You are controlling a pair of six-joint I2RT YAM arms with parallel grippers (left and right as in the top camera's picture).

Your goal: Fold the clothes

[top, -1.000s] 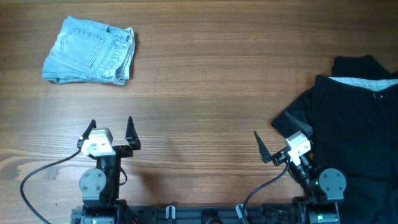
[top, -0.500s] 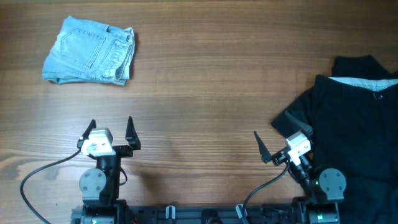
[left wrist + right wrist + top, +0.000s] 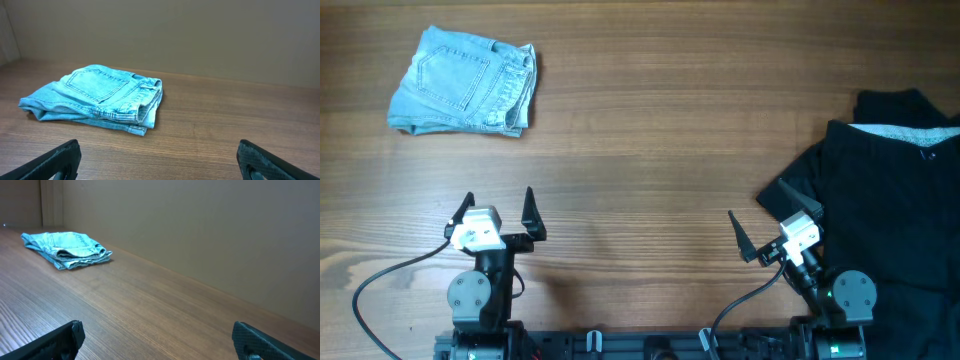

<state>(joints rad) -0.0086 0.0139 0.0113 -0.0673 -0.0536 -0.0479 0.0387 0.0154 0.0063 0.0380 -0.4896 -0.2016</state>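
Note:
The light-blue denim shorts (image 3: 465, 81) lie folded in a compact stack at the table's far left; they also show in the left wrist view (image 3: 97, 97) and far off in the right wrist view (image 3: 67, 249). The black garment (image 3: 890, 205) with a grey inner neckband (image 3: 905, 131) lies spread at the right edge, partly out of frame. My left gripper (image 3: 498, 208) is open and empty near the front edge, well short of the shorts. My right gripper (image 3: 765, 225) is open and empty, just left of the black garment's near corner.
The wooden table (image 3: 650, 150) spans the view. A black cable (image 3: 390, 275) curves from the left arm's base at the front left. A plain wall stands behind the table in both wrist views.

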